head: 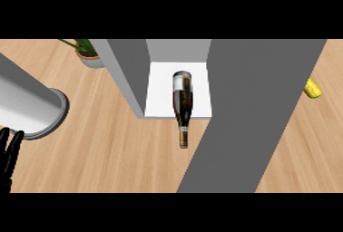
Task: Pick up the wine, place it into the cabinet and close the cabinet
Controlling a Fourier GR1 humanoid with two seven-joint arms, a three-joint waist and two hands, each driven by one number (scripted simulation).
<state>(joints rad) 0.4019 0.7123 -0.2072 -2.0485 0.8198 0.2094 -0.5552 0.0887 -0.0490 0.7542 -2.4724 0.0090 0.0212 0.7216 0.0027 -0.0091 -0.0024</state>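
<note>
The wine bottle (182,102) is dark with a pale label. Its base rests on the white floor of the cabinet (161,90) and its neck points toward me, past the floor's front edge. No hand touches it. It lies on its side. The cabinet has a grey left wall (127,77), and its wide grey door (258,118) stands open at the right, close beside the bottle. My left hand (9,156) rests at the view's left edge with fingers straight, well left of the cabinet. My right hand does not show.
A grey cylindrical object (26,106) fills the upper left. A potted plant (89,55) stands behind the cabinet's left wall. A yellow object (313,88) lies on the wooden counter (100,154) to the right of the door.
</note>
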